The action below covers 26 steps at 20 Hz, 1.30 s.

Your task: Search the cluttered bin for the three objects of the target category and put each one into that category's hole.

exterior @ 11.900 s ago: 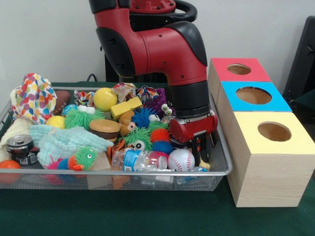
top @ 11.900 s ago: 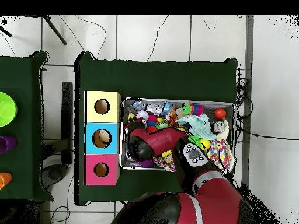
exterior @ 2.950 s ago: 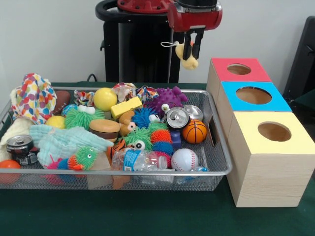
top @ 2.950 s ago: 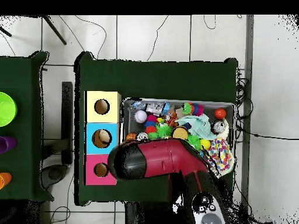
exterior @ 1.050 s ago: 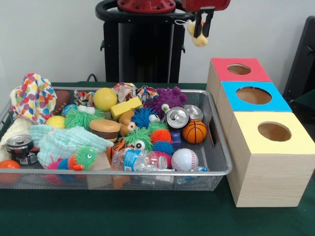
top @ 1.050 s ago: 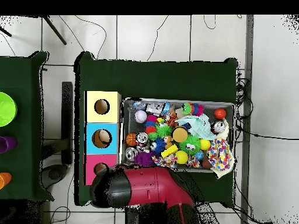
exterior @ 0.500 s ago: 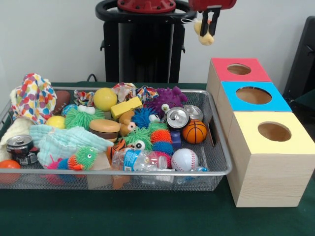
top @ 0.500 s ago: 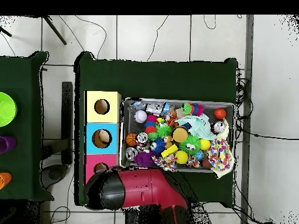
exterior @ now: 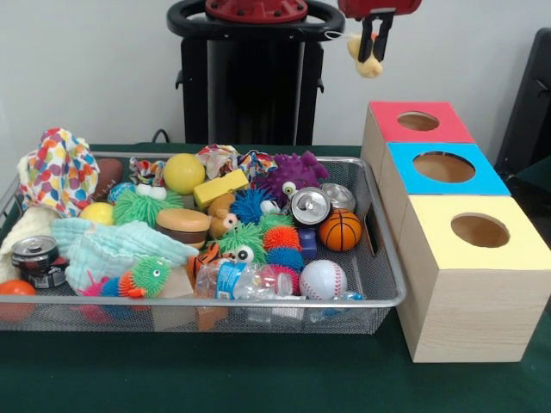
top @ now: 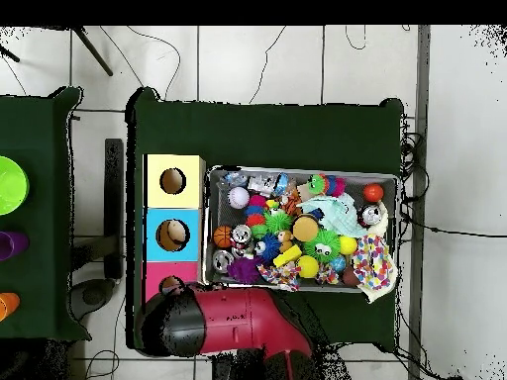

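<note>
The hand [exterior: 375,43] hangs high at the top of the front view, its two thin black fingers [exterior: 368,36] clenched on a small soft yellow toy [exterior: 365,53] of rounded, lumpy shape. The toy is in the air, above and a little to the side of the red-topped box [exterior: 418,122], not touching it. In the overhead view the glossy red and black arm [top: 223,323] covers part of this box, so the toy cannot be seen there.

Three wooden boxes with pale grain stand in a row, touching each other, just beside the wire mesh bin [exterior: 386,288]: the red-topped one, then the blue-topped box [exterior: 444,168], then the yellow-topped box [exterior: 479,231]. Each flat painted top has one round hole.

The bin has a shiny metal rim and is full. Near the boxes lie a rubber basketball [exterior: 341,231] with black lines, a white baseball [exterior: 317,280] with red stitches, and two metal cans [exterior: 310,206] with bright lids. Beside them are a spiky purple toy [exterior: 290,176], several hairy balls in green, blue and orange [exterior: 280,237], a smooth yellow ball [exterior: 183,173], a yellow foam block [exterior: 220,187] and a crumpled plastic bottle [exterior: 241,280]. At the other end are a spotted cloth [exterior: 58,172] and a fluffy pale green cloth [exterior: 108,245]. The tabletop [exterior: 258,379] has a dark green felt cover.
</note>
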Each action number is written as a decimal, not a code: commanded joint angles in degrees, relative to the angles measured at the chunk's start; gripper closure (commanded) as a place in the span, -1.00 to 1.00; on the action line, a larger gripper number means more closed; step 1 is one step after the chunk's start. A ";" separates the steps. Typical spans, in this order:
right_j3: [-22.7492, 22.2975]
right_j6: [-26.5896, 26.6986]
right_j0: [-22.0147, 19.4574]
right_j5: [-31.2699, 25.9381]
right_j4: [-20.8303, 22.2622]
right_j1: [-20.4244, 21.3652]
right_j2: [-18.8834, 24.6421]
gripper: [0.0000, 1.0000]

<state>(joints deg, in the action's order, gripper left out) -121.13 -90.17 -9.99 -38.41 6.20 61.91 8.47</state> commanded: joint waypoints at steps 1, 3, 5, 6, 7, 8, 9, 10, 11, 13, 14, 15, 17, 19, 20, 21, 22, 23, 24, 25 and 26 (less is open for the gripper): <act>-1.74 -12.84 0.49 5.18 -2.89 -3.36 -0.68 1.00; -1.95 -13.04 0.81 6.21 -3.46 -3.89 -0.78 1.00; -2.29 -13.03 1.03 6.84 -3.89 -4.01 -0.95 1.00; -2.63 -12.94 0.98 7.44 -4.10 -4.17 -1.00 1.00; -2.89 -12.98 1.07 8.07 -4.36 -4.35 -1.02 1.00; -3.03 -12.76 0.92 8.37 -4.58 -4.33 -1.09 1.00; -3.17 -12.76 0.97 8.89 -4.86 -4.50 -1.07 1.00; -3.30 -12.67 0.94 9.29 -5.21 -4.46 -1.00 1.00; -3.38 -12.67 1.05 9.64 -5.52 -4.61 -0.94 1.00; -3.33 -12.49 1.19 9.84 -5.82 -4.75 -1.02 1.00; -3.28 -12.43 1.30 9.85 -5.92 -4.79 -1.12 1.00; -3.14 -12.36 1.50 9.68 -6.04 -4.75 -1.28 1.00; -3.16 -12.09 1.62 9.91 -6.31 -4.86 -1.35 1.00; -3.11 -11.96 1.75 10.99 -6.61 -5.51 -1.04 1.00; -3.21 -11.90 1.84 11.29 -6.86 -5.67 -0.82 1.00; -3.40 -11.83 1.91 11.34 -6.92 -5.57 -0.83 1.00; -3.58 -11.76 1.99 11.40 -6.99 -5.46 -0.85 1.00; -3.77 -11.69 2.06 11.46 -7.06 -5.35 -0.87 1.00; -3.91 -11.39 1.85 11.60 -7.06 -5.44 -0.82 1.00; -3.99 -11.11 1.69 11.72 -7.02 -5.50 -0.81 1.00; -4.23 -10.83 1.43 11.89 -7.08 -5.48 -0.71 1.00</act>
<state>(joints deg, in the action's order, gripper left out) -122.88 -90.18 -7.97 -30.80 1.15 58.07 7.22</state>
